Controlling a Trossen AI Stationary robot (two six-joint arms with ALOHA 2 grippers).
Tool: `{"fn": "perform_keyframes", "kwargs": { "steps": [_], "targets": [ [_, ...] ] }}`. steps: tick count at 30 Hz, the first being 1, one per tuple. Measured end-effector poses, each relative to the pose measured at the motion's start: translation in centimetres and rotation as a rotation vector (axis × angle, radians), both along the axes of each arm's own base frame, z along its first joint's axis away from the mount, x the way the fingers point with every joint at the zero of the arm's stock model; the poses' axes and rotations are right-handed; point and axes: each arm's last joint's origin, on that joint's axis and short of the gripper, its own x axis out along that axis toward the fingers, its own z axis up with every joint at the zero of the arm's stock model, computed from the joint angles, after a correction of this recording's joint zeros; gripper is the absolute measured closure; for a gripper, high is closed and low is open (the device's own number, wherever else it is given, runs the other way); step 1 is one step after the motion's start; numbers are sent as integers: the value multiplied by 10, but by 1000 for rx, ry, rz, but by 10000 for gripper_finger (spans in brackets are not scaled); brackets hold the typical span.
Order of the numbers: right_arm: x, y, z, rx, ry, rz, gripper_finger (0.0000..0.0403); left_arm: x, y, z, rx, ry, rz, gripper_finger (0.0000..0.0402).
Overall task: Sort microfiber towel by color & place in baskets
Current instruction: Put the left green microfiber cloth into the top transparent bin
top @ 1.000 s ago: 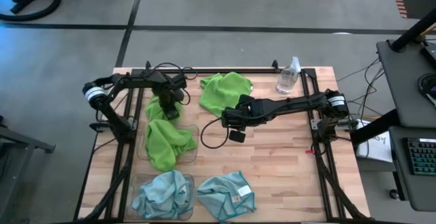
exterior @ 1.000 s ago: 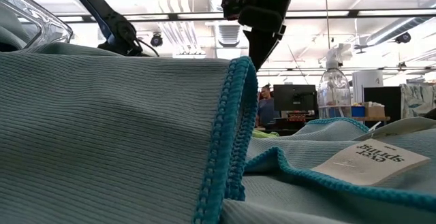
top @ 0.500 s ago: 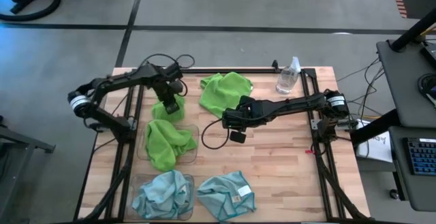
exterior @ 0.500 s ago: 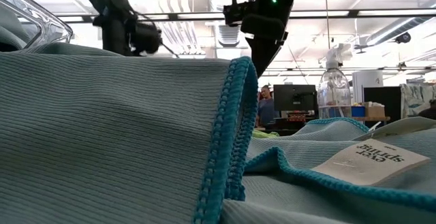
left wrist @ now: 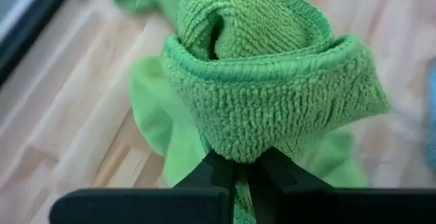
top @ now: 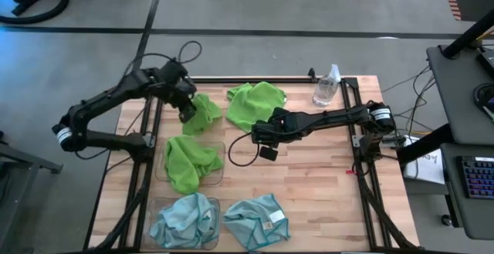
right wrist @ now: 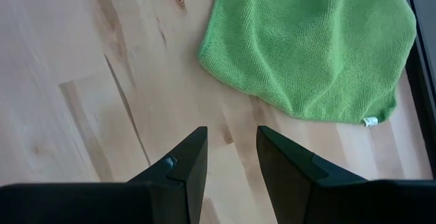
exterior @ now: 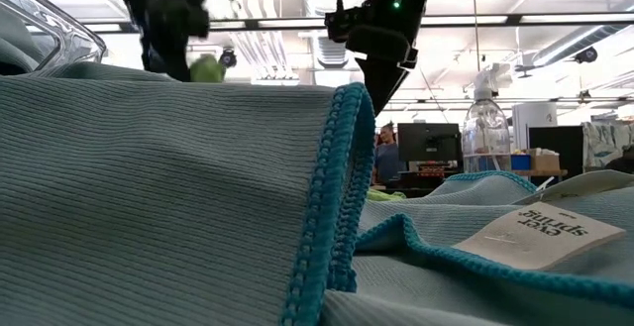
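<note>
A green towel is held pinched in the left gripper, lifted above the table's far left part (near the green-filled basket). The right gripper is kept open beside another green towel.

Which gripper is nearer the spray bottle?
Right. The right gripper hangs open over bare wood by the flat green towel, a short way from the spray bottle. The left gripper, shut on another green towel, is farther off.
</note>
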Motion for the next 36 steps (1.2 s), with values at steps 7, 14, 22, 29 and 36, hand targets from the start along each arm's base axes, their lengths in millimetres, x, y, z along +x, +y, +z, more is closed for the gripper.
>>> {"fn": "perform_keyframes", "kwargs": {
  "steps": [7, 14, 22, 29, 36],
  "targets": [
    [0, 0, 0, 10, -12, -31, 280, -22, -17, 52, 124, -186, 12, 398],
    [0, 0, 0, 22, -23, -62, 280, -49, -38, 91, 207, -345, 35, 398],
    [0, 0, 0, 32, -31, -80, 280, -79, -68, 105, 154, -517, -23, 398],
    [1, 1, 0, 42, -46, -106, 280, -106, -93, 104, 119, -638, -121, 398],
    [1, 1, 0, 47, -53, -115, 280, -137, -121, 94, 101, -762, -255, 398]
  ]
}}
